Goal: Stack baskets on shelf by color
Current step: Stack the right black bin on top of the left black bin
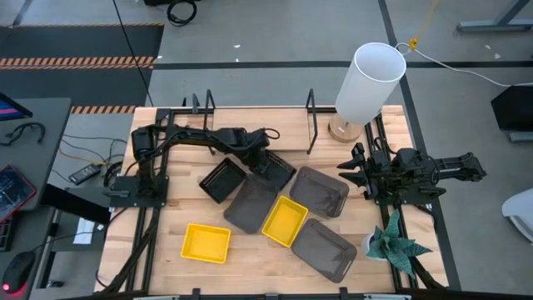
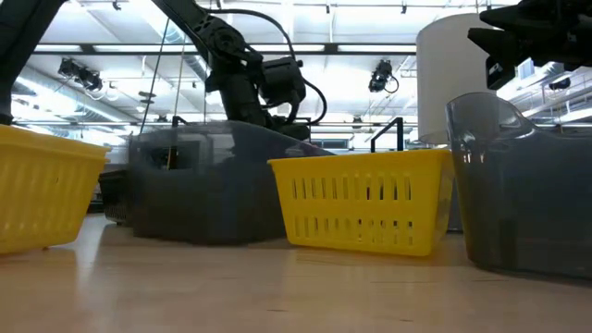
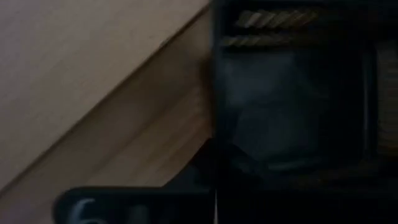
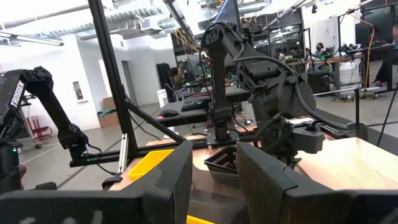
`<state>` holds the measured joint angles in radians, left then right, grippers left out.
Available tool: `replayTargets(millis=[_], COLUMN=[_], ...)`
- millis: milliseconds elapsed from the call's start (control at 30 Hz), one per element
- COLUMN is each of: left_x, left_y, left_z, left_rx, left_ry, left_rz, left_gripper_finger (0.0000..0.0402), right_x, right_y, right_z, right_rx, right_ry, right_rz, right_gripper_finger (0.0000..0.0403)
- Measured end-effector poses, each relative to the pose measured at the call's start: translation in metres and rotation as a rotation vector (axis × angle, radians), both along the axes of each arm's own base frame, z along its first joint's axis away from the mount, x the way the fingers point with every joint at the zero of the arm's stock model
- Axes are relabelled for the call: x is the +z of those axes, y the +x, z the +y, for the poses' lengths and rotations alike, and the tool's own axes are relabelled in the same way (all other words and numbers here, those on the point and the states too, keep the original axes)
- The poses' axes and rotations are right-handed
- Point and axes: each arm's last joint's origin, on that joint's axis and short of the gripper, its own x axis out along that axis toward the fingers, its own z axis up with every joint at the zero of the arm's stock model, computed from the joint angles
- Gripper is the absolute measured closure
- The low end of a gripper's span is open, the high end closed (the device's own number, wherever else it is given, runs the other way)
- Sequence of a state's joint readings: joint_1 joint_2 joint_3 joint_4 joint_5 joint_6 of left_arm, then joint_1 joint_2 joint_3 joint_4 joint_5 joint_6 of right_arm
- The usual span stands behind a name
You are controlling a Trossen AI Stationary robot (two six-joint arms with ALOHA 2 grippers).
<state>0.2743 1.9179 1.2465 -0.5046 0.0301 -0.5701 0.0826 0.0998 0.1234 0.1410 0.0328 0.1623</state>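
Three grey baskets (image 1: 252, 205), two yellow baskets (image 1: 206, 242) and two black baskets (image 1: 222, 180) are counted mid-table (image 1: 158, 250). The left end effector (image 1: 265, 163) is lowered onto one black basket, its opening not discernible. The right end effector (image 1: 351, 171) is held narrowly apart beside a grey basket.

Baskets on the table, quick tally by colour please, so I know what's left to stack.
Black mesh baskets: 2
Yellow baskets: 2
Dark grey baskets: 3
Total: 7
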Motion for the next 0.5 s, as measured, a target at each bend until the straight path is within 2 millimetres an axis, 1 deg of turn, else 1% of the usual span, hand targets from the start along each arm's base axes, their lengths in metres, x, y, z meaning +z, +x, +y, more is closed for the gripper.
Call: replayTargets(millis=[167, 400, 500], left_x=[0.0007, 0.0011, 0.0064], left_y=[0.0001, 0.0004, 0.0022], left_z=[-0.0019, -0.0028, -0.0023], left_rx=[0.011, -0.003, -0.017], left_ry=[-0.022, -0.052, -0.049], left_rz=[-0.004, -0.015, -0.018], left_gripper_finger=[0.0387, 0.0394, 0.0394], right_x=[0.0000, 0.0000, 0.0000], right_y=[0.0000, 0.0000, 0.0000], right_z=[0.0000, 0.0000, 0.0000], right_rx=[0.000, 0.000, 0.001], right_ry=[0.000, 0.000, 0.000], right_rz=[0.000, 0.000, 0.000], right_gripper_finger=[0.0273, 0.0273, 0.0273])
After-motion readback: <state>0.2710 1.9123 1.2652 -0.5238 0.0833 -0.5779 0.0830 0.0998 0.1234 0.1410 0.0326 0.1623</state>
